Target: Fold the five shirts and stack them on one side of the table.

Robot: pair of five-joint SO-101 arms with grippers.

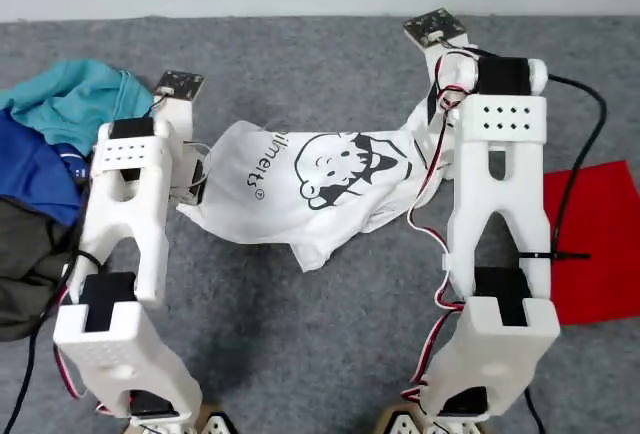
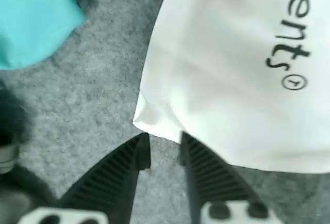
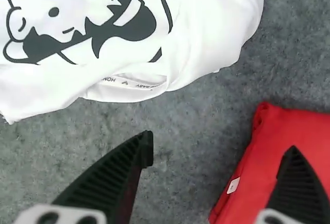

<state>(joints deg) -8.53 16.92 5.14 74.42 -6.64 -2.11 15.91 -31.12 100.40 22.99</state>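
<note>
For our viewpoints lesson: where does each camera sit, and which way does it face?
High view: fixed overhead, looking down on table, left arm, right arm, white shirt.
Left wrist view: on left arm, looking down past left gripper at white shirt.
Right wrist view: on right arm, looking down past right gripper at red shirt.
All three share the white shirt.

White cartoon-print shirt (image 1: pixel 300 189) lies unfolded and rumpled mid-table, print side up, one end bunched, a flap trailing toward the near edge; red shirt (image 1: pixel 600 239) lies flat, folded into a neat rectangle, at the right side, well apart from the white one; teal shirt (image 1: pixel 75 99), blue shirt (image 1: pixel 35 169) and dark shirt (image 1: pixel 25 264) are heaped together, unfolded, at the left edge, teal farthest, dark nearest.
</note>
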